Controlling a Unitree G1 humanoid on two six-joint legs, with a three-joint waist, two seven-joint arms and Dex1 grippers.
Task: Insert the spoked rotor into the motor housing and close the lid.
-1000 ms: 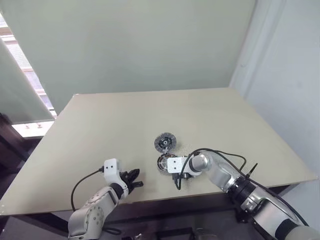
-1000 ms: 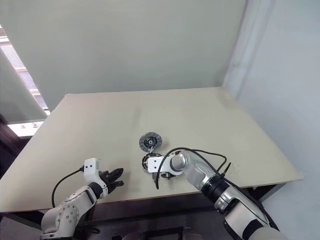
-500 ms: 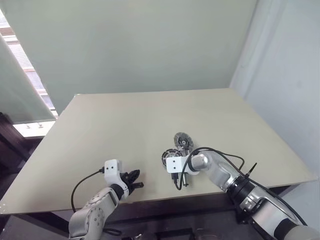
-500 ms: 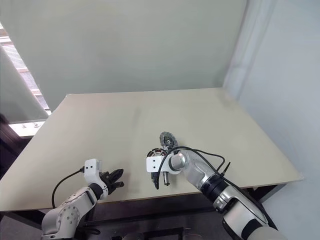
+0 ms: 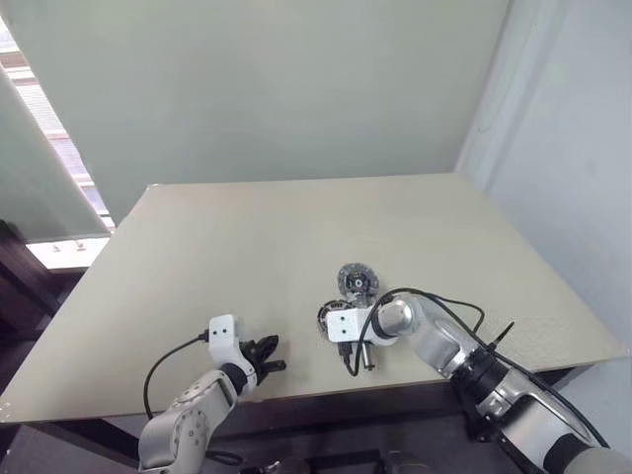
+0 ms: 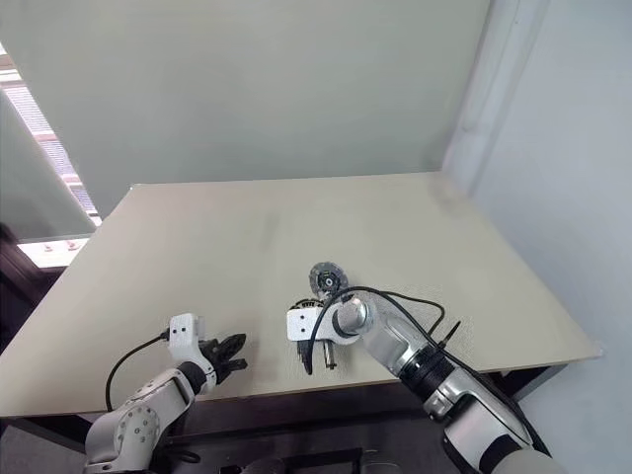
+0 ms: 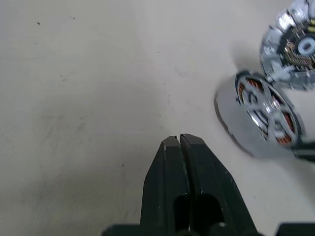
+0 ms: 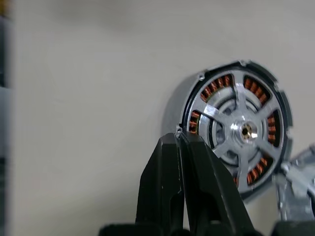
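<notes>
I found the spoked rotor [image 8: 241, 130] already seated in the motor housing [image 8: 179, 110] on the desk [image 5: 247, 247]. The lid [image 5: 356, 281] lay just beside it, not yet fitted. Both pincers, left [image 7: 179, 141] and right [image 8: 180, 139], were clenched, the left one empty, the right one holding the rim of the motor.

Soft, even daylight fills the room, brightest at the window [image 5: 39, 128] on the left, where the panes wash out to white. The pale worktop [image 5: 247, 247] is evenly lit with no glare, and shadows on it are faint and short. Up close, the left gripper [image 7: 179, 142] blurs at its base, and the motor housing [image 7: 268, 115] is smeared. The spoked rotor [image 8: 241, 130] shows crisply, its metal catching small highlights.
</notes>
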